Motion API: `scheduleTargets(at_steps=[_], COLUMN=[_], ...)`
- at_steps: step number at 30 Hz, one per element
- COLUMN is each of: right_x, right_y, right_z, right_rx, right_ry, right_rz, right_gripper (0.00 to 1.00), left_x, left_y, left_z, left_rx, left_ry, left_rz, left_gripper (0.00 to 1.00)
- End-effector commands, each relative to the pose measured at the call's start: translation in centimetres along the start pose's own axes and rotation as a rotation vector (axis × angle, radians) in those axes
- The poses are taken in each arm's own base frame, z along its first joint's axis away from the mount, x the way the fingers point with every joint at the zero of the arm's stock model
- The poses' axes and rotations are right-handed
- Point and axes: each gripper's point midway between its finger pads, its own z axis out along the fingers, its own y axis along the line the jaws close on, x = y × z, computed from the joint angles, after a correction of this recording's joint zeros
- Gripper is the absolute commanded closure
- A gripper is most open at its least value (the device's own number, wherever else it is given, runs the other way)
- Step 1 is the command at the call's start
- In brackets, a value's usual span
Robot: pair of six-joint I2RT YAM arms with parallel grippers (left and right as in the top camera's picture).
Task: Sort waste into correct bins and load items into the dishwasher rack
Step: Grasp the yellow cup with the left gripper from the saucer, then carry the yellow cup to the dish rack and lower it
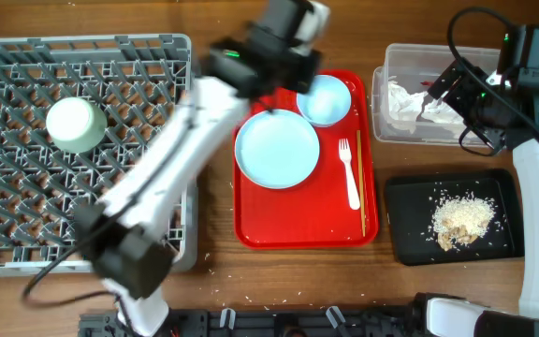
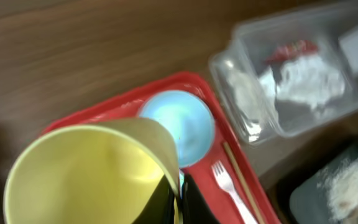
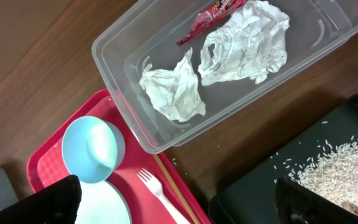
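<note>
While your left gripper [image 2: 179,199] pinched the yellow cup [image 2: 73,180] only by its thin wall above the red tray [image 2: 185,78], a quick swing to the dishwasher rack [image 1: 26,234] could let it slip onto the small dish [image 2: 180,121].

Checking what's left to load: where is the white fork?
In the overhead view, the white fork lies on the right side of the red tray, between the light blue plate and the chopsticks.
</note>
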Motion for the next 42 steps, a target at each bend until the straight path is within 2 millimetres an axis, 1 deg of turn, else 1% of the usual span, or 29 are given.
scheduleTargets(at_steps=[1, 3, 4, 5, 7, 8, 9, 10, 12, 13, 15, 17, 19, 20, 22, 23, 25, 26, 28, 30, 35, 37, 40, 42], right_x=[-0.5, -0.5, -0.5, -0.5, -0.5, -0.5, -0.5, -0.5, -0.5, -0.5, -0.5, -0.5, -0.5, -0.5, -0.5, -0.5, -0.5, -0.5, -0.5, -0.5, -0.5, -0.6, -0.6, -0.5], right_y=[-0.1, -0.1, -0.1, -0.1, 0.0, 0.0, 0.0, 0.0, 0.0, 0.0, 0.0, 0.0, 0.0, 0.0, 0.0, 0.0, 0.0, 0.0, 0.0, 0.0, 0.0, 0.0, 0.0, 0.0], right_z=[-0.1, -0.1, -0.1, -0.1, -0.1, -0.1, -0.1, -0.1, -0.1, -0.1, -0.1, -0.1, -0.1, -0.1, -0.1, -0.1, -0.1, -0.1, -0.1, -0.1, -0.1, -0.1, -0.1, -0.1], right_rx=[0.01, 0.01, 0.01, 0.01, 0.009, 0.009, 0.009, 0.008, 0.008, 0.008, 0.008, 0.008, 0.008, 0.008, 0.008, 0.008, 0.008, 0.008, 0.008, 0.008, 0.008, 0.008, 0.008, 0.008], right_ry=[-0.016, -0.016, -0.016, -0.016, -0.017, -0.017, -0.017, -0.018, -0.018, -0.018, -0.018, -0.018, -0.018, -0.018, -0.018, -0.018, -0.018, -0.018, -0.018, -0.018, -0.018, -0.018, -0.018, -0.018], right_rz=[0.015, 0.015, 0.015, 0.015, 0.015, 0.016, 0.015, 0.015, 0.015, 0.015, 0.016, 0.015, 0.015, 0.015, 0.015, 0.015, 0.015, 0.015, 0.015, 0.015, 0.015, 0.015, 0.015, 0.015], right_gripper=[0.0, 0.0, 0.0, 0.0, 0.0, 0.0, 0.0, 0.0, 0.0, 0.0, 0.0, 0.0, 0.0, 0.0, 0.0, 0.0, 0.0, 0.0, 0.0, 0.0, 0.0, 0.0, 0.0, 0.0], left_x=[-1.3, -0.9, -0.4, 0.1, 2.7, 4.1, 5.3, 6.1, 7.5, 8.6, 11.6, 13.6, 16.4, 18.2, 19.5, 20.1, 20.8, 21.3, 21.8, 21.9, 22.0, 22.1, 23.1, 23.5], left_y=[6.9, 10.9, 13.4, 15.2, 21.3, 23.5, 25.2, 26.3, 27.5, 28.3, 30.8, 31.8, 33.1, 33.8, 34.1, 34.1, 34.5, 34.7, 34.5, 34.4, 35.0, 35.0, 35.1, 35.0], left_z=[-5.1, -7.0, -8.0, -8.7, -11.1, -12.2, -12.8, -13.4, -14.9, -15.5, -15.9, -16.3, -16.8, -16.9, -17.1, -17.4, -17.7, -17.4, -16.8, -16.7, -16.5, -16.3, -15.3, -14.9], left_rx=[0.074, 0.178, 0.228, 0.254, 0.285, 0.283, 0.285, 0.318, 0.446, 0.5, 0.51, 0.555, 0.592, 0.592, 0.604, 0.639, 0.717, 0.727, 0.743, 0.763, 0.726, 0.718, 0.662, 0.652], left_ry=[-0.014, 0.016, 0.031, 0.037, 0.042, 0.042, 0.037, 0.02, -0.029, -0.056, -0.099, -0.148, -0.199, -0.224, -0.265, -0.31, -0.425, -0.461, -0.484, -0.506, -0.527, -0.513, -0.453, -0.447], left_rz=[-0.339, -0.487, -0.577, -0.639, -0.86, -0.947, -1.015, -1.045, -1.087, -1.123, -1.222, -1.263, -1.376, -1.423, -1.433, -1.448, -1.456, -1.43, -1.416, -1.408, -1.332, -1.347, -1.378, -1.377], left_gripper=[0.96, 0.96, 0.96, 0.96, 0.96, 0.96, 0.96, 0.96, 0.96, 0.96, 0.96, 0.96, 0.96, 0.96, 0.96, 0.96, 0.96, 0.96, 0.96, 0.96, 0.96, 0.96, 0.96, 0.96])
